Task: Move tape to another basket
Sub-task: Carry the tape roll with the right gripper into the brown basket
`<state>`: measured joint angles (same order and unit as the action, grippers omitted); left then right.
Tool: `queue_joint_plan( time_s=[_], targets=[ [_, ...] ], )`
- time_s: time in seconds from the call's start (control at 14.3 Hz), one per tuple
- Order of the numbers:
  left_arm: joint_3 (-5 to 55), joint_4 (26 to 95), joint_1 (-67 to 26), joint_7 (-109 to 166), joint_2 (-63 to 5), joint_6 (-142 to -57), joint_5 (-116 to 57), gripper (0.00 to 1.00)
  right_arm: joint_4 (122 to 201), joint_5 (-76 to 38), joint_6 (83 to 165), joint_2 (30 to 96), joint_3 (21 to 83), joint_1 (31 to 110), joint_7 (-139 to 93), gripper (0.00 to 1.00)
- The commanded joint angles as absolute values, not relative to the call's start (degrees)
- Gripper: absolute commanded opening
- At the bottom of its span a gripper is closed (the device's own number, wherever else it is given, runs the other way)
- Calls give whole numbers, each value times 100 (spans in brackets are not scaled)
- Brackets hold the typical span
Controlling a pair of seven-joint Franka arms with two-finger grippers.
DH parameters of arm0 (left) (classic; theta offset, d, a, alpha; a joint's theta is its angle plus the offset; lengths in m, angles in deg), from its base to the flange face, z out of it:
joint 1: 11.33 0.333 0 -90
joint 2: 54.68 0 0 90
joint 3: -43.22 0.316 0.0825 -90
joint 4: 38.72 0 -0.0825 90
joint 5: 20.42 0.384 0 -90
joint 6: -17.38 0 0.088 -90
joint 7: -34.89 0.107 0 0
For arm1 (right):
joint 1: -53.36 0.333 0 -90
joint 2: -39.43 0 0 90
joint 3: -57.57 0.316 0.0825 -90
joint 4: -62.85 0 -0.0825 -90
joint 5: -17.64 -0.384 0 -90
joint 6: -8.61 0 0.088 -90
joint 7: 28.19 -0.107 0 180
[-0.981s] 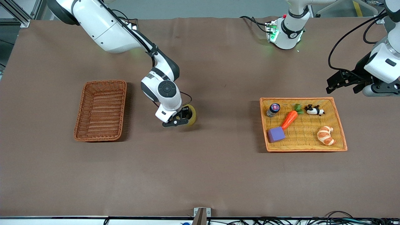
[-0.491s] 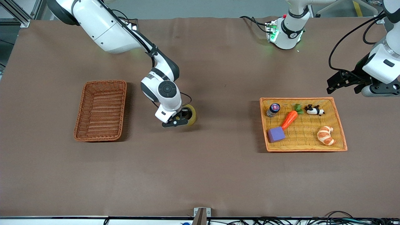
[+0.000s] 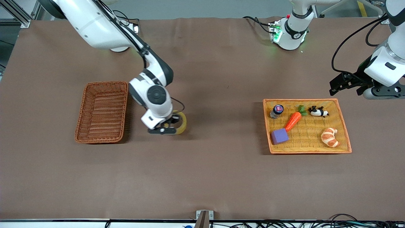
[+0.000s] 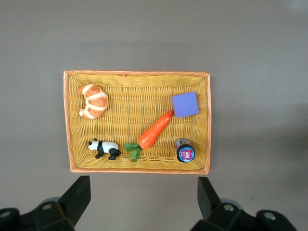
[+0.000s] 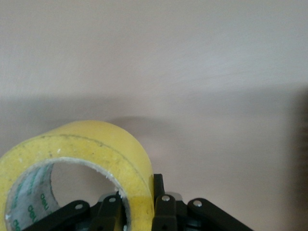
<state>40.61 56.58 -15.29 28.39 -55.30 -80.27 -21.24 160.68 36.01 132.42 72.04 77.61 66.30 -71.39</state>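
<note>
Right gripper (image 3: 166, 129): clamped on tape (image 3: 181, 123) through roll wall, held roughly flat over bare bench mid-width, just beside reddish-brown basket (image 3: 102, 111) toward right arm's end. Basket holds nothing visible. Left gripper (image 3: 343, 85): fingers spread wide, hanging over yellow tray (image 3: 343, 122) edge toward left arm's end, waiting.

Hidden / cut off
Right gripper (image 3: 164, 126) covers part of tape (image 3: 181, 124); tape roll cropped at right wrist view's edge. Left gripper (image 4: 143, 204) finger bases cropped; jar (image 3: 277, 111) label too small to read.
</note>
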Motion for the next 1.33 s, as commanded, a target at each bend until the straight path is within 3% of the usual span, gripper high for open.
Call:
queue_joint_plan(
  time_s=[0.0,0.14,0.49,0.91,1.12,1.26],
  targets=[
    [4049,5673,-1528,2918,-5538,-8062,-2068,98,16287,3346,12676,6362,7866,6076,-6679,0],
    [4049,5656,-1519,2918,-5530,-8079,-2077,98,16296,3232,12394,6045,7770,5777,-6214,0],
    [4049,5638,-1511,2918,-5494,-8088,-2077,98,16821,2660,12005,5228,6532,5688,-4009,0],
    [4049,5629,-1511,2918,-5486,-8097,-2077,98,19211,2353,14191,4391,5152,5696,-1924,0],
    [4041,5629,-1511,2918,-5459,-8097,-2077,98,20204,2353,15281,4321,5098,5696,-1914,0],
    [4041,5629,-1519,2918,-5450,-8097,-2077,98,20417,2344,15556,4391,5089,5688,-1922,1]
  ],
)
